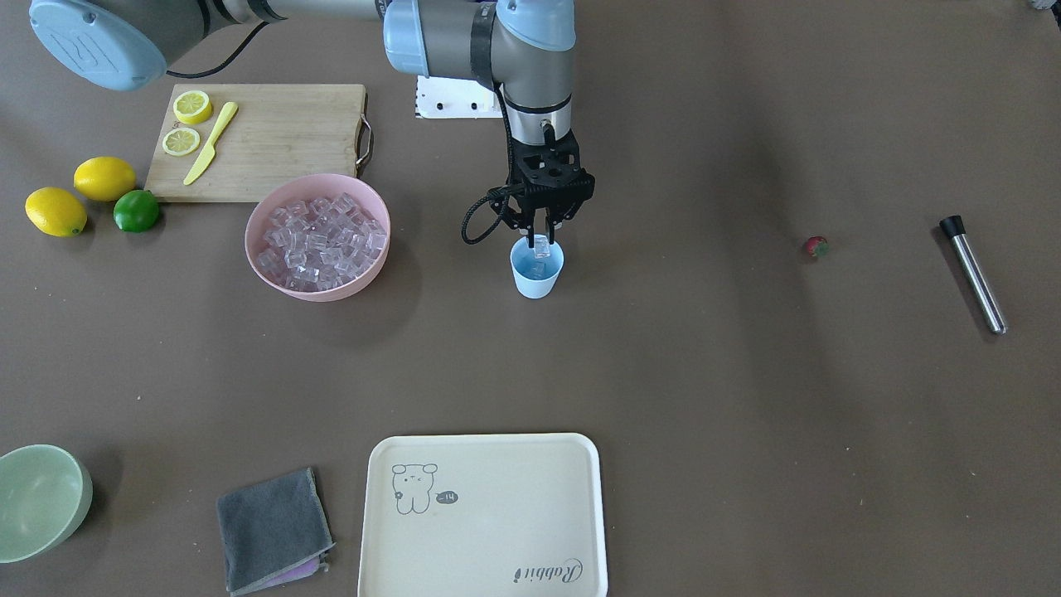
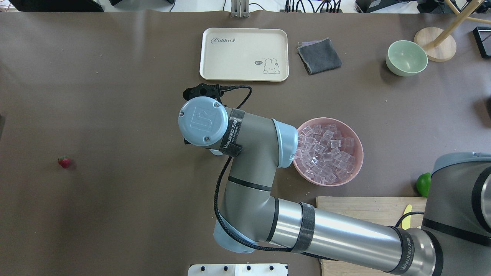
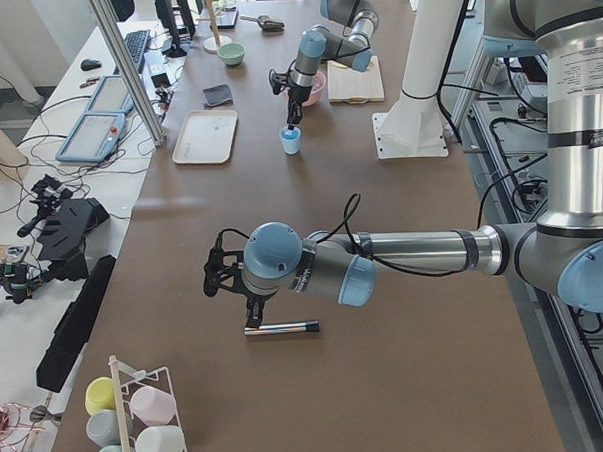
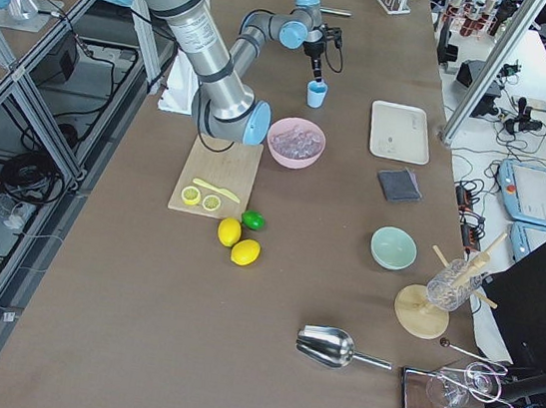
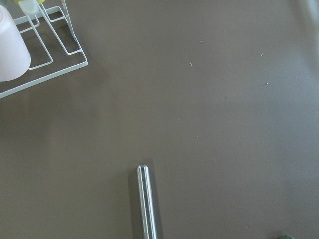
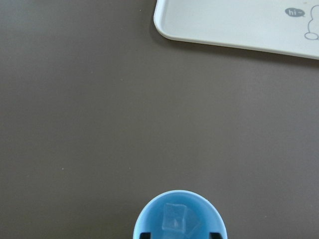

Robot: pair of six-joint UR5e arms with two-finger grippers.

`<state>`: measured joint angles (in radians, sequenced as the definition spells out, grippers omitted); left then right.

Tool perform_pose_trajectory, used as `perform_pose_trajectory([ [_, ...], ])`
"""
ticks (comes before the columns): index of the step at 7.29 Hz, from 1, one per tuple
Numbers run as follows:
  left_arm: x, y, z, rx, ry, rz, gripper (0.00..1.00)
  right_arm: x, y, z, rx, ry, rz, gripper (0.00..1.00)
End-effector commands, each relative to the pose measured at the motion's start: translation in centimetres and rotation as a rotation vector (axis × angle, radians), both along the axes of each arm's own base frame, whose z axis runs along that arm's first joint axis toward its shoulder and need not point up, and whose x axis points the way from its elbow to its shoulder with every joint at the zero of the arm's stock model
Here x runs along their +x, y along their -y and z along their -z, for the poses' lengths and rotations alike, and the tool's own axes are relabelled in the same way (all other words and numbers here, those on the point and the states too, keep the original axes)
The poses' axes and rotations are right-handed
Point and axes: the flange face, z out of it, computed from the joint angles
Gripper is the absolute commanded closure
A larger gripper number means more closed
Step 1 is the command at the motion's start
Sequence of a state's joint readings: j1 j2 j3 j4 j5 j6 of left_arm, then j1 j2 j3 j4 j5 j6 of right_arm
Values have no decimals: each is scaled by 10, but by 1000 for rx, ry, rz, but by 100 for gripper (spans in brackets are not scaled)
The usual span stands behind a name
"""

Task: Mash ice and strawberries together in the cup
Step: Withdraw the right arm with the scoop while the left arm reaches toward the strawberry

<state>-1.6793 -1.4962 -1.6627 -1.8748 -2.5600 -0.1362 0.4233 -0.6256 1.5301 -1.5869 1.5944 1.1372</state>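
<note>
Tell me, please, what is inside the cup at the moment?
An ice cube shows in the cup's mouth, between the right gripper's spread fingers. A fainter shape beside it may be a second cube. The bottom beneath them is covered.
</note>
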Motion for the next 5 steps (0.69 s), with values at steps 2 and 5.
perform_pose_trajectory([
  [2,17,5,10,-79,-21,31,1,92,37,-67,-54,13,-2,1],
  [5,60,6,32,-128,28,37,1,260,83,-187,-3,-62,121,1],
])
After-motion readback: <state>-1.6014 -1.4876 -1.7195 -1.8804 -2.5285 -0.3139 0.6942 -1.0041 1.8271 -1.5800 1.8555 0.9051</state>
